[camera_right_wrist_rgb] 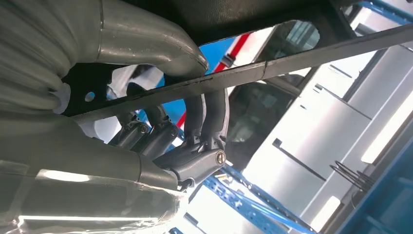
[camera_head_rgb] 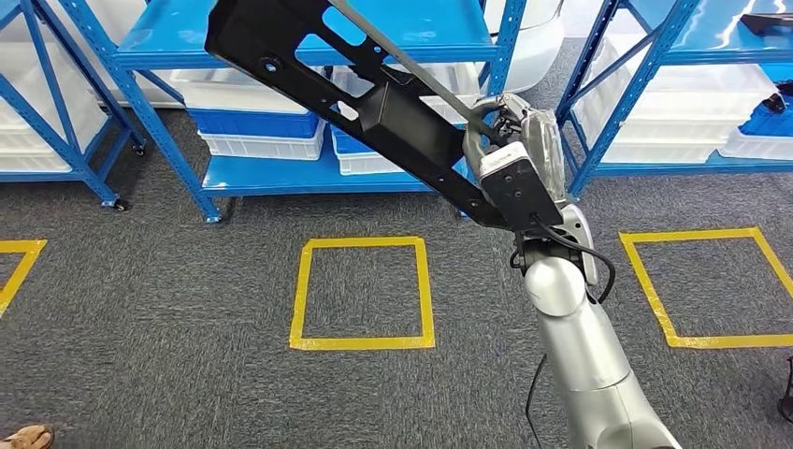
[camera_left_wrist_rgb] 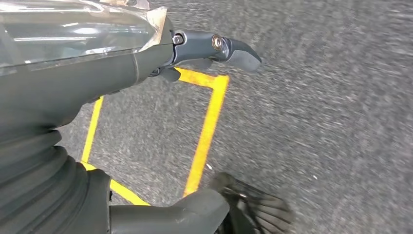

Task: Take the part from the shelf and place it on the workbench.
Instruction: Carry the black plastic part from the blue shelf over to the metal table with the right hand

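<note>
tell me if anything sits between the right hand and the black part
Nothing does. The right hand already grips the long black perforated metal part near its lower end, holding it raised and slanted in front of the blue metal shelf. No workbench is visible.

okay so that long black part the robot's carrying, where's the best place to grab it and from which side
Probably along the thin straight edge rail near its lower end, where the right robot hand already grips the black part. Fingers hook over that narrow rail from one side with the thumb opposite. The wide perforated plate looks too broad to close around.
</note>
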### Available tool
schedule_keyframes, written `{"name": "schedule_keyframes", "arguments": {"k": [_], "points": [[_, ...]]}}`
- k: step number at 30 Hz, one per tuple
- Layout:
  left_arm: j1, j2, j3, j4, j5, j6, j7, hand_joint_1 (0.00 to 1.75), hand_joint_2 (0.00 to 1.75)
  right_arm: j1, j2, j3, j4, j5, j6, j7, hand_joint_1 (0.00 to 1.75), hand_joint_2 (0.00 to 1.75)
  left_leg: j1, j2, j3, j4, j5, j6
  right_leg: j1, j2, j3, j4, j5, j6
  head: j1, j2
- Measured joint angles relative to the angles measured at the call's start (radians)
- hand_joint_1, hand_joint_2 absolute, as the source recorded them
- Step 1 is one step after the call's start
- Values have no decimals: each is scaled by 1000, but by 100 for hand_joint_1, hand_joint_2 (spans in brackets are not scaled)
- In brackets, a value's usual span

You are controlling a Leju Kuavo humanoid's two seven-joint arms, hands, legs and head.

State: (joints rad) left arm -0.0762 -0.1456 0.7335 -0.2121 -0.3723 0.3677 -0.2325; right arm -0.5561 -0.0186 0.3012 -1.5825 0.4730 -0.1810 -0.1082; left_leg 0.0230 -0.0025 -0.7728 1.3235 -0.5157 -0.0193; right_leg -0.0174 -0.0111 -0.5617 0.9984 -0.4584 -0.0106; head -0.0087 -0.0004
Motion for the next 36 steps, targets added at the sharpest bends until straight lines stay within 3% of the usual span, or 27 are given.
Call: {"name": "schedule_keyframes", "arguments": {"k": [2,4,5,7,9,11,13,14,15,16,17,18,20,22,23,24,25,26,28,29,30,31,32,33,35,36], "points": [[0,0,1,0,0,-1,-3,0,175,-2,2,0,6,0,0,-1,175,175,11,0,88,-83,42,-9,-5,-1,-27,11,14,11,-1,0],[-1,0,3,0,-2,-2,-7,0,175,-7,3,0,8,0,0,-1,175,175,12,-3,187,-216,34,-10,-3,-2,-49,27,23,24,0,0],[-1,0,3,0,-4,-3,-10,0,175,-9,4,0,8,0,0,-1,175,175,9,-5,212,-258,22,-8,0,-2,-56,32,28,32,0,0],[-1,0,5,0,-6,-4,-12,0,175,-12,6,1,9,0,0,-2,175,175,1,-7,214,-281,19,7,4,-2,-66,32,42,53,3,0],[-1,-1,6,0,-9,-7,-15,0,175,-13,6,1,10,0,-1,-1,175,175,-2,-2,201,-289,37,33,3,1,-83,51,26,63,3,0],[-1,-1,7,0,-14,-10,-18,0,175,-12,4,0,10,1,-3,-1,175,175,-4,4,181,-295,59,57,0,5,-117,134,-44,57,6,0],[-1,0,8,0,-19,-13,-21,0,175,-8,1,-2,10,2,-4,0,175,175,-7,6,155,-295,80,65,1,7,-151,265,-116,55,9,0],[-1,0,8,0,-22,-13,-22,0,175,-5,-1,-2,10,3,-4,0,175,175,-8,6,142,-295,91,65,2,7,-154,313,-129,61,9,0],[-1,0,8,0,-25,-14,-23,0,175,-3,-4,-3,9,4,-4,1,175,175,-9,7,128,-294,102,64,2,8,-141,327,-121,69,10,0],[-1,0,8,0,-29,-14,-24,0,175,-1,-6,-4,9,5,-5,2,175,175,-9,8,115,-294,113,62,2,8,-110,304,-100,78,10,0],[-1,0,8,0,-32,-16,-25,0,175,0,-8,-4,7,6,-5,3,175,175,-10,8,103,-294,124,60,2,8,-63,248,-77,84,10,0],[-1,-1,8,0,-34,-17,-26,0,175,0,-10,-5,4,7,-5,4,175,175,-10,8,92,-294,135,56,3,8,-6,168,-69,82,11,0],[-2,-1,8,0,-37,-20,-29,0,175,-1,-11,-6,-4,9,-5,5,175,175,-11,9,81,-297,157,45,12,8,77,32,-83,63,10,0],[-1,-1,8,0,-38,-21,-31,0,175,-2,-14,-8,-9,10,-5,6,175,175,-12,9,78,-306,178,34,21,9,89,-12,-91,44,9,0],[0,-1,8,0,-39,-22,-32,0,175,-2,-16,-10,-9,10,-5,7,175,175,-10,9,76,-309,183,29,13,8,80,-11,-81,35,9,0],[1,0,8,0,-39,-22,-33,0,175,-2,-18,-12,-9,10,-5,8,175,175,-9,7,70,-303,169,25,7,7,74,-13,-70,24,8,0],[2,0,8,0,-40,-22,-34,0,175,-2,-18,-12,-9,10,-4,10,175,175,-8,5,61,-281,134,20,1,6,67,-14,-57,12,6,0],[3,0,8,0,-40,-21,-37,0,175,-2,-19,-13,-9,10,-3,11,175,175,-5,3,49,-238,82,16,-4,4,57,-15,-44,2,5,0],[3,1,8,0,-43,-18,-42,0,175,-3,-19,-13,-8,9,-2,13,175,175,-3,1,23,-105,-21,8,0,3,30,-13,-19,-6,3,0],[3,1,8,0,-45,-17,-44,0,175,-3,-19,-13,-7,9,-1,14,175,175,-2,1,17,-44,-39,5,1,3,15,-11,-7,-5,3,0],[3,2,8,0,-46,-15,-46,0,175,-3,-19,-13,-6,9,0,14,175,175,-1,1,22,-7,-33,1,1,3,0,-8,3,-2,3,0],[3,2,8,0,-47,-14,-47,0,175,-3,-19,-13,-5,9,0,15,175,175,2,1,44,-6,-8,-1,0,3,-15,-3,11,1,3,0],[3,2,8,0,-47,-13,-47,0,175,-3,-20,-13,-5,9,0,15,175,175,5,1,83,-40,19,-3,-1,3,-30,3,18,6,3,0],[2,2,8,0,-47,-12,-47,0,175,-4,-21,-13,-5,9,0,15,175,175,8,0,134,-102,29,-6,-2,3,-44,12,24,11,3,0],[1,3,8,0,-48,-12,-49,0,175,-8,-22,-15,-5,9,0,15,175,175,7,-4,223,-231,7,-5,1,3,-65,29,33,25,4,0],[-1,3,8,0,-48,-12,-50,0,175,-10,-23,-16,-6,9,0,15,175,175,4,-5,243,-268,-12,-1,5,2,-72,34,38,32,4,0]]}}
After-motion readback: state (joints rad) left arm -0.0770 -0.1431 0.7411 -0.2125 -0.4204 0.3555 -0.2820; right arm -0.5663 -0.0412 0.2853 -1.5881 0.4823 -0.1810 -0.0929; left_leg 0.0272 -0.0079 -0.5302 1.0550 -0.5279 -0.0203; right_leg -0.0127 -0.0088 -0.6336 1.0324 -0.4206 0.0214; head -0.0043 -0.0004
